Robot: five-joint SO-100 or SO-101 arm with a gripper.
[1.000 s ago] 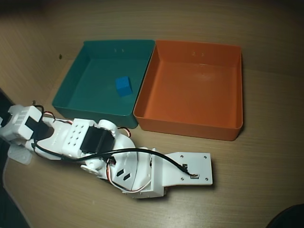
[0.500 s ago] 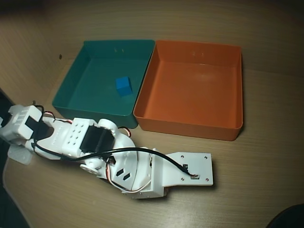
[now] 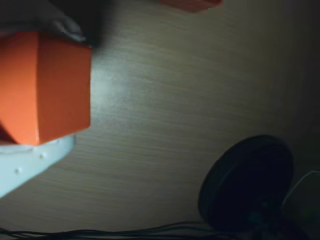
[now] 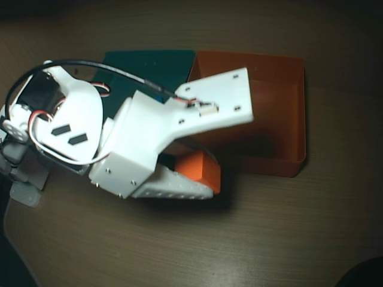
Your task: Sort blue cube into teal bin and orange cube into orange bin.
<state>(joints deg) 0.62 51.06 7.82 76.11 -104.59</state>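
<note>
Far left of the overhead view: white arm (image 4: 72, 119) raised above the worktop (image 4: 287, 239), covering most of the teal bin (image 4: 149, 63), of which only a strip of far wall shows at upper centre (blue cube hidden, so no telling where it sits). Lower centre: fingers (image 4: 194, 179) shut around the orange cube (image 4: 200, 170), one white finger (image 4: 173, 188) running along its lower side, the other lost under the wrist plate. Cube carried high, just short of the near-left corner of the orange bin (image 4: 293, 107), not yet over the floor of the tray. In the wrist view, same orange cube (image 3: 45, 85) filling the upper left, pale finger (image 3: 30, 162) pressed beneath it, wood grain to the right, a sliver of orange rim (image 3: 190, 4) at the top edge, and a dark round object (image 3: 247, 185) at lower right (identity unclear).

Step in hand, as judged: transport to the orange tray. To do it well: keep height enough to clear the sloped near wall, swing further right until the cube hangs above bare tray floor, well away from the shared wall with the teal tray, then lower a little and release gently to avoid a bounce out. Grip to hold firm till then.
</note>
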